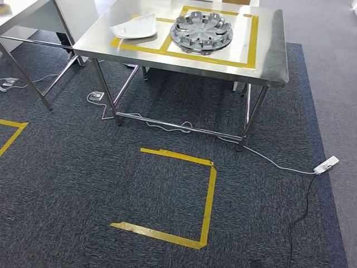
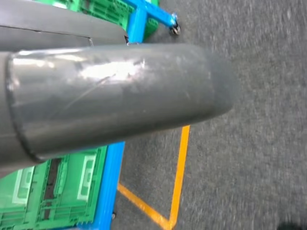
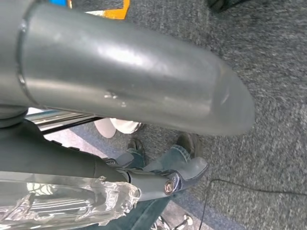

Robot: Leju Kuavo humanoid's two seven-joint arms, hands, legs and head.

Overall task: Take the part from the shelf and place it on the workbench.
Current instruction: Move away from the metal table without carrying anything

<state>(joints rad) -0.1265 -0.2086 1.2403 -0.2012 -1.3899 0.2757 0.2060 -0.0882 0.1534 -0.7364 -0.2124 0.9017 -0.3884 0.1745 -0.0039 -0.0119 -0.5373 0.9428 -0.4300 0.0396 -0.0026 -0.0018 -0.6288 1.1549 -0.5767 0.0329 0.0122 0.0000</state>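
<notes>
- The left hand (image 2: pixel 108 96) shows as a thick grey thumb above grey carpet; whether its fingers are spread or curled cannot be told.
- The right hand (image 3: pixel 152 179) has dark fingers lying beside something clear and shiny; I cannot tell whether they hold it.
- The round grey part (image 1: pixel 201 32) lies on the steel workbench (image 1: pixel 269 61), inside yellow tape, near the middle of the bench.
- A white sheet (image 1: pixel 134 27) lies to its left.
- Green crates (image 2: pixel 54 187) sit in a blue frame (image 2: pixel 110 182).

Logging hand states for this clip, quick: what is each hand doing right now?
Left hand: thumb visible, nothing seen in it; state cannot be told.
Right hand: holds nothing visible; fingers extended, state cannot be told.
</notes>
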